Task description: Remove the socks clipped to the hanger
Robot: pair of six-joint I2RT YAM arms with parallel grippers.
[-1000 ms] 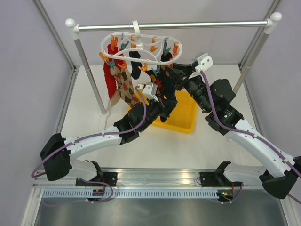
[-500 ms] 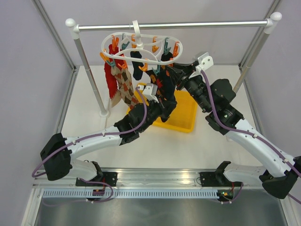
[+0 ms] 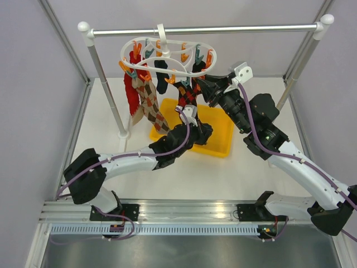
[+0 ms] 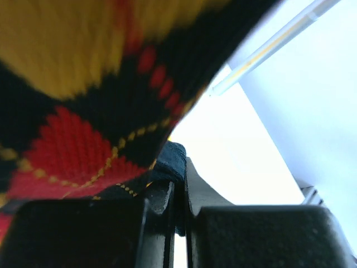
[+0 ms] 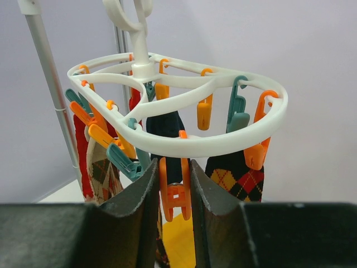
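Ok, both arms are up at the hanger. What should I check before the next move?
1. Left fingers shut on the dark argyle sock: ok, fabric is pinched between them.
2. Right fingers on either side of an orange peg: ok.
3. Peg squeezed open: cannot tell.
4. That peg is the one holding the gripped sock: cannot tell.
5. Hanger hooked over the rail: ok.
6. Yellow bin under the sock: ok, going by the top view.
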